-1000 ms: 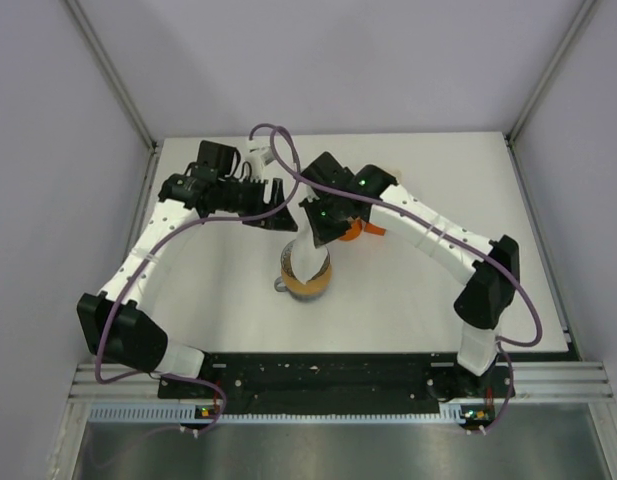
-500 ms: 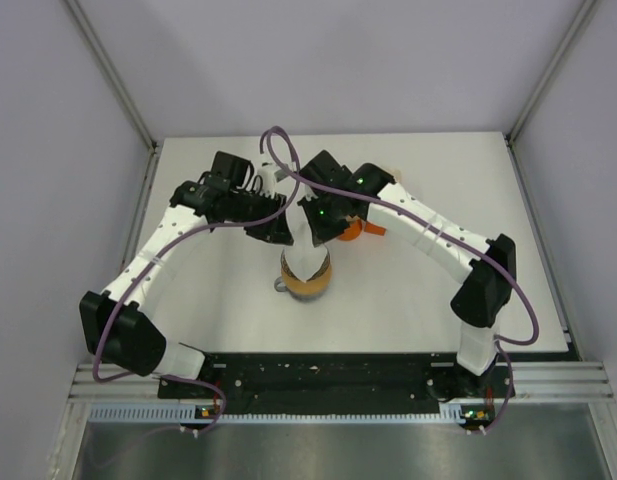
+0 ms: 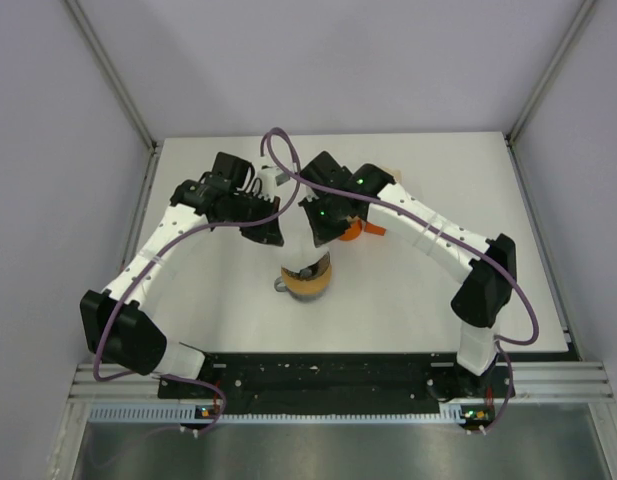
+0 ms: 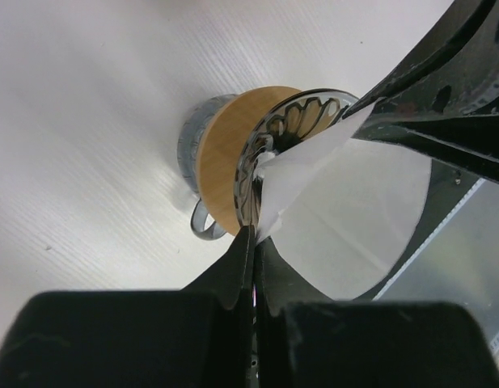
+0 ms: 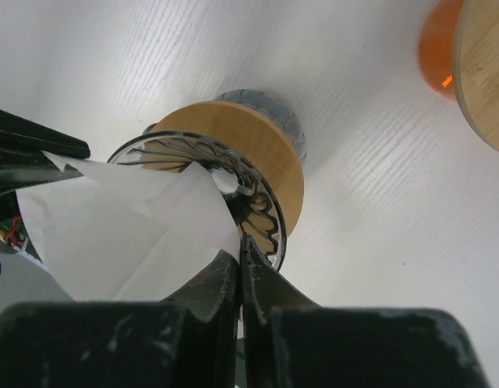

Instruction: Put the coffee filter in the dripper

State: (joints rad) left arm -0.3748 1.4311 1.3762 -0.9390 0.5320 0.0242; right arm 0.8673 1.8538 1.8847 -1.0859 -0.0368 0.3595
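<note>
The dripper [image 3: 306, 282] stands mid-table: a ribbed glass cone [image 5: 257, 218] in a wooden collar [image 4: 225, 174] with a small handle. The white paper coffee filter [image 5: 128, 234] hangs spread just above its mouth, held from both sides. My left gripper [image 4: 255, 236] is shut on one edge of the filter [image 4: 338, 202]. My right gripper [image 5: 239, 252] is shut on the opposite edge, right at the cone's rim. From above, the left gripper [image 3: 271, 237] and right gripper [image 3: 318, 238] sit close together just behind the dripper.
An orange vessel [image 5: 439, 40] with a wooden lid [image 5: 488, 73] stands behind the right gripper, seen from above as the orange vessel [image 3: 353, 230]. Purple cables loop over both arms. Side walls close in the table on the left and right.
The left gripper moved down toward the filter and shut on its edge. The right gripper stayed shut on the filter. The filter is now spread wider over the dripper.
</note>
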